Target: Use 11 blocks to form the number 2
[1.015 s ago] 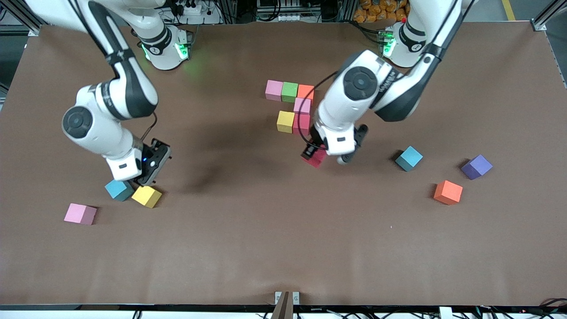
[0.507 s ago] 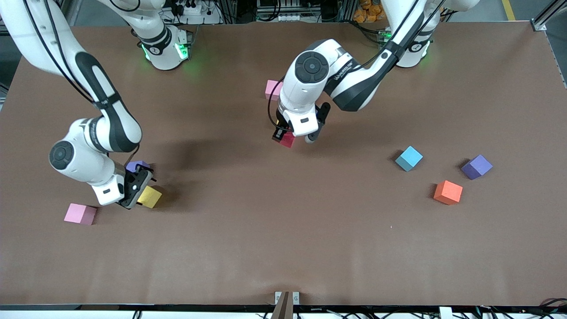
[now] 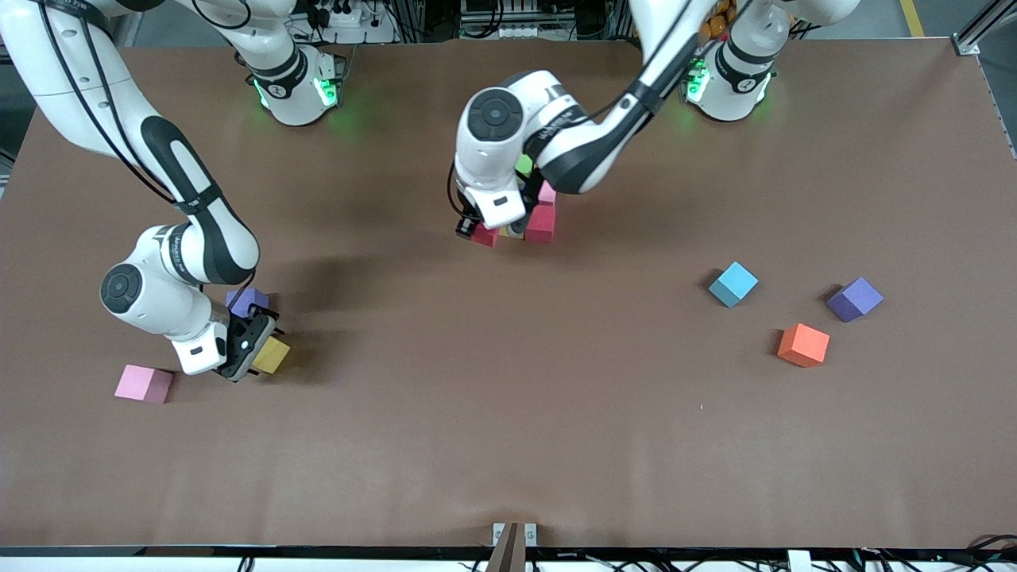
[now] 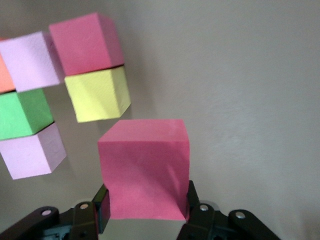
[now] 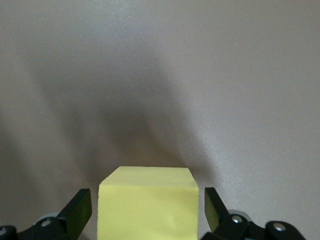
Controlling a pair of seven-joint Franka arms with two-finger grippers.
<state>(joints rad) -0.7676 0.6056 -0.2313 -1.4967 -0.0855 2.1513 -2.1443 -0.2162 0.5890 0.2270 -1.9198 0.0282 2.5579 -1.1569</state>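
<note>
On the brown table (image 3: 508,445), the left claw (image 3: 482,231) has carried its clamped red block (image 4: 145,167) to the partial number 2 (image 3: 542,208) mid-table, beside its yellow cube (image 4: 98,93). The right claw (image 3: 253,349), jaws apart, now straddles a yellow block (image 5: 147,202) near the right arm's end, so one placement and one grasp look imminent.

The brown surface (image 3: 508,413) carries a cluster of cubes (image 3: 543,214) near its middle, a sky-blue cube (image 3: 732,284), a purple cube (image 3: 855,299) and an orange cube (image 3: 803,345) toward the left arm's end, and a pink cube (image 3: 144,384), a yellow cube (image 3: 272,354) and another purple cube (image 3: 247,300) toward the right arm's end.
</note>
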